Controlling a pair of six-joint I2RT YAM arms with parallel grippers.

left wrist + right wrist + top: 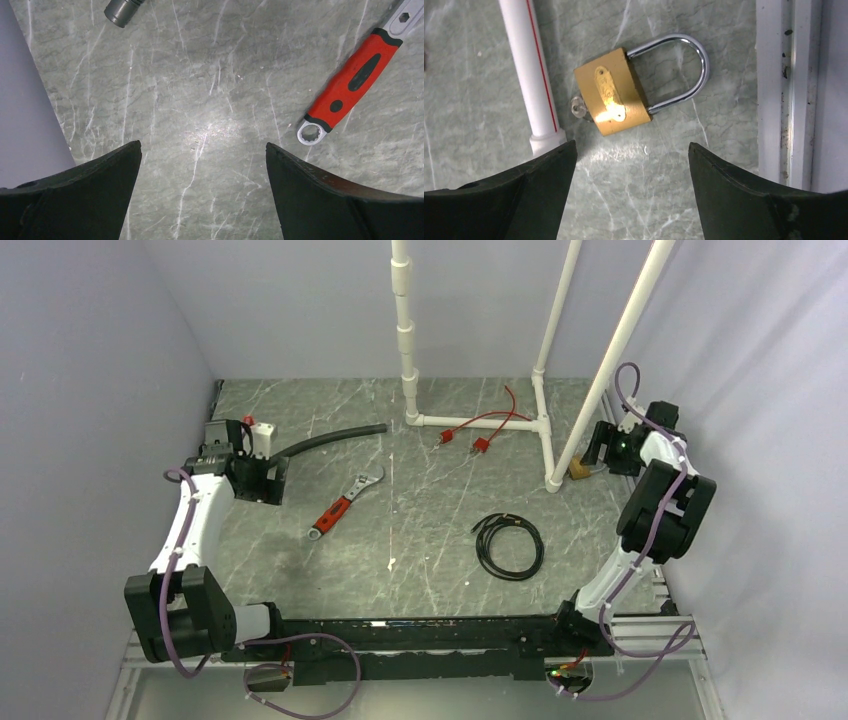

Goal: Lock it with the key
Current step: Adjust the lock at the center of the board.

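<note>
Padlock (pixel 616 95), key (pixel 580 108) inserted, lies on the tabletop (pixel 649 190) while the right pincer (pixel 631 145) hovers above, wide open and empty; gripping the key likely comes next.

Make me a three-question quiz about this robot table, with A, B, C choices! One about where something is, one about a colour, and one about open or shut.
1. Where does the brass padlock with the silver shackle lie?
A. beside the white plastic pipe
B. hanging from a hook
C. inside a box

2. What colour is the handle of the adjustable wrench?
A. blue
B. red
C. green

3. The right gripper is:
A. shut on the padlock
B. shut on the pipe
C. open

Answers: 1 A, the padlock lies flat next to the pipe's foot. 2 B, the handle is red with black insets. 3 C, its fingers stand wide apart and hold nothing.
</note>
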